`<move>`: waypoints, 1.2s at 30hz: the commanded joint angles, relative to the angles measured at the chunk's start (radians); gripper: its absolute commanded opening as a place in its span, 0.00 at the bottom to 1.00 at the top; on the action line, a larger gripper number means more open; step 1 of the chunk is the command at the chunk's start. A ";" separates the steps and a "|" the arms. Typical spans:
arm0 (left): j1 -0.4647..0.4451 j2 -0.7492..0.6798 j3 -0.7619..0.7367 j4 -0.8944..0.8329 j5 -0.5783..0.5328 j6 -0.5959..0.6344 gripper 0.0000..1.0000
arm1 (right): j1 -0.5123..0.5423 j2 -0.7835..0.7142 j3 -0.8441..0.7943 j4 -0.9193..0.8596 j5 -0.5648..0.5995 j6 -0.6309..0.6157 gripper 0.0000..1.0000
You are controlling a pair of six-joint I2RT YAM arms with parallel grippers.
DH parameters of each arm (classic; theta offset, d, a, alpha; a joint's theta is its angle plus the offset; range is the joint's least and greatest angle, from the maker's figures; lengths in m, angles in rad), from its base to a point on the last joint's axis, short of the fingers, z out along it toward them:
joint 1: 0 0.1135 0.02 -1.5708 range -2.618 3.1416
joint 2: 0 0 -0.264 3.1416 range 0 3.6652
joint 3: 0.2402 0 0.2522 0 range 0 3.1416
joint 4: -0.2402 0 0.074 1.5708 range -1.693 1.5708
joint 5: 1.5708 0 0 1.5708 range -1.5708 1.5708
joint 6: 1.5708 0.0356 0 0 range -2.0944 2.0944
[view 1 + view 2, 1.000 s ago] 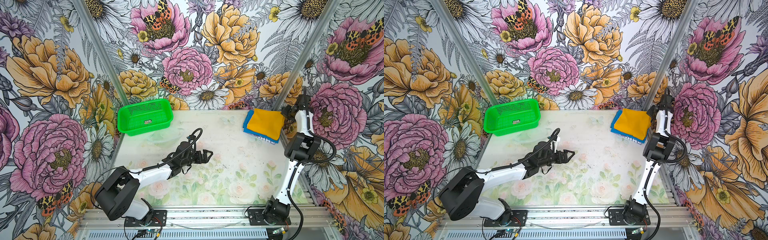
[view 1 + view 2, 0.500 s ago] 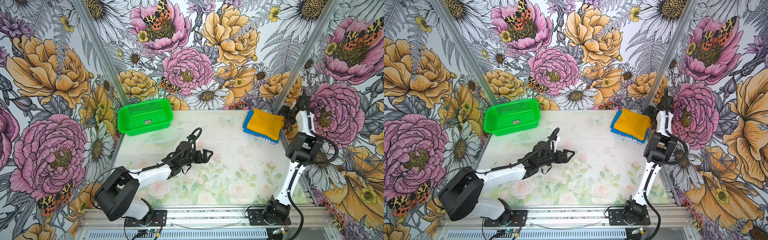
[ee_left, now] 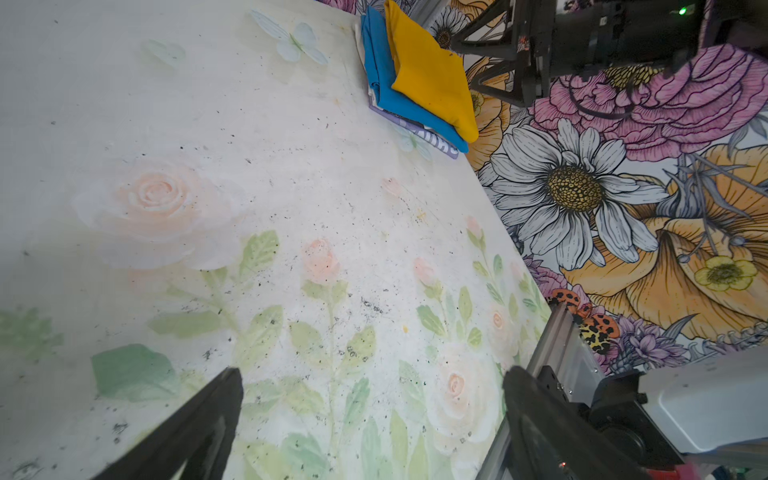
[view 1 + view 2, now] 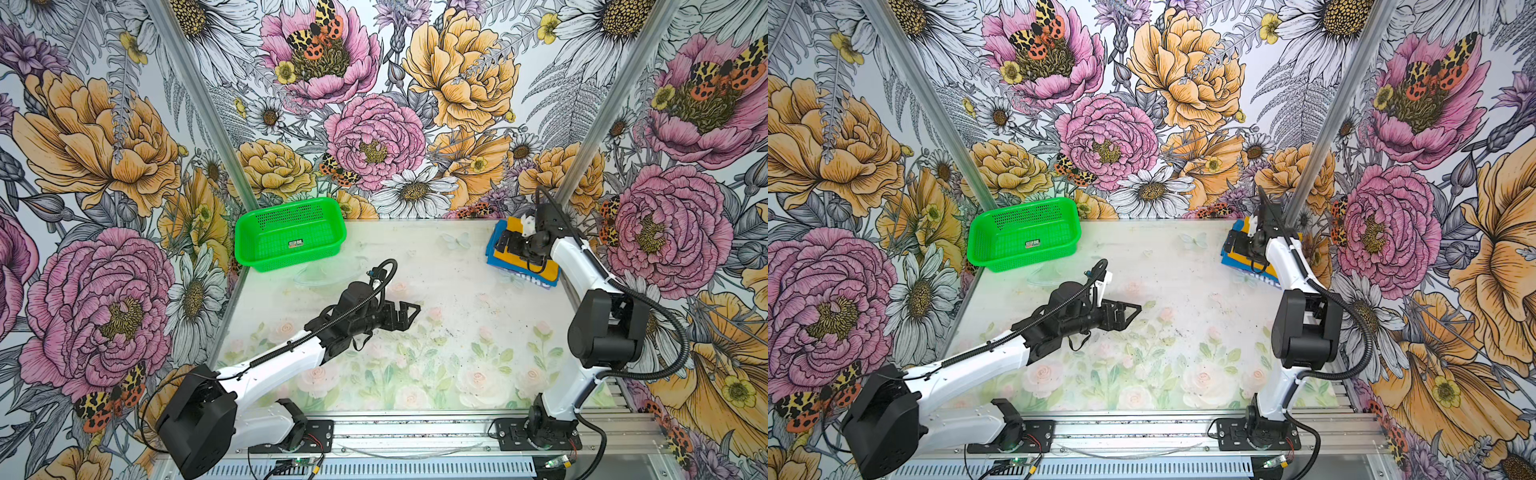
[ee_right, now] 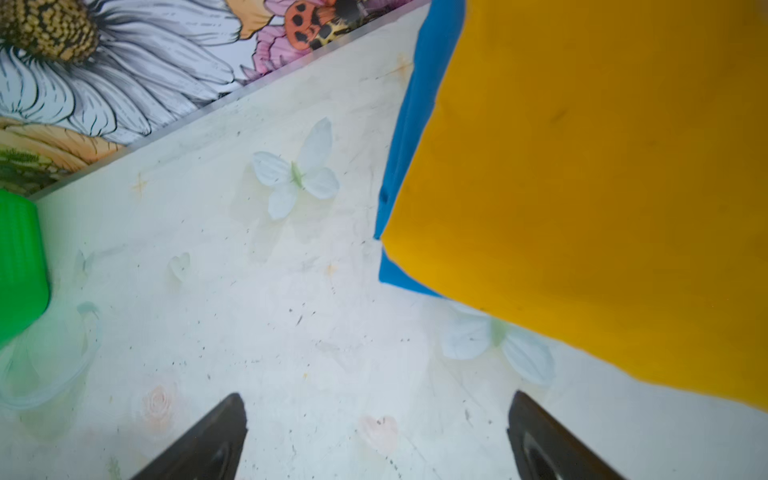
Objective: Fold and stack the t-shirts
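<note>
At the far left the green basket [image 4: 291,232] stands with no cloth in it that I can see, and it plays no part in the step in hand. Next comes the left pincer [image 4: 411,316], hanging low over the middle of the surface [image 4: 449,353]. Its jaws stand wide apart with nothing between them, as the left wrist view confirms, and it is well apart from the shirts. At the far right corner lie the t-shirts, all three folded and piled. The yellow shirt [image 3: 432,79] sits on top of the blue shirt [image 3: 382,70], whose edge peeks out, as does the white lettering [image 4: 536,280] of the lilac-white shirt beneath it. The right pincer [image 4: 505,245] hovers over the left part of that pile. In the right wrist view its jaws are spread and empty, the yellow cloth lying off to one side rather than between them; whether it touches the cloth I cannot tell. By my reading the stacking step is at its very end — the pile is set down and nothing is gripped. The next move likely calls for a clean lift of the right arm, straight up and away so the fingers [image 5: 208,440] do not drag the top fold askew — and perhaps a small nudge to square yellow over blue.
</note>
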 commanded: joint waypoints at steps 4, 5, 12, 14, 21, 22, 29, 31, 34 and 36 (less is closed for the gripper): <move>-0.012 -0.139 0.047 -0.274 -0.300 0.154 0.99 | 0.121 -0.272 -0.279 0.188 0.207 -0.030 0.99; -0.010 -0.166 0.038 -0.286 -0.348 0.173 0.99 | 0.147 -0.314 -0.342 0.225 0.253 -0.034 0.99; 0.020 -0.360 -0.071 -0.281 -0.661 0.277 0.99 | 0.292 -0.467 -0.608 0.408 0.440 -0.134 0.99; 0.055 -0.407 -0.100 -0.270 -0.745 0.316 0.99 | 0.308 -0.499 -0.660 0.447 0.472 -0.159 0.99; 0.270 -0.476 -0.319 -0.008 -0.891 0.399 0.99 | 0.311 -0.515 -0.860 0.791 0.514 -0.195 0.99; 0.291 -0.470 -0.352 0.050 -0.910 0.417 0.99 | 0.312 -0.513 -0.895 0.866 0.515 -0.235 1.00; 0.450 -0.424 -0.488 0.387 -0.845 0.496 0.99 | 0.274 -0.410 -1.092 1.369 0.540 -0.251 0.99; 0.501 -0.381 -0.506 0.481 -0.762 0.494 0.99 | 0.255 -0.374 -1.042 1.302 0.539 -0.231 1.00; 0.568 -0.263 -0.492 0.581 -0.682 0.503 0.99 | 0.242 -0.334 -1.008 1.290 0.542 -0.273 0.99; 0.583 -0.164 -0.488 0.671 -0.663 0.539 0.99 | 0.237 -0.321 -1.043 1.401 0.553 -0.331 0.99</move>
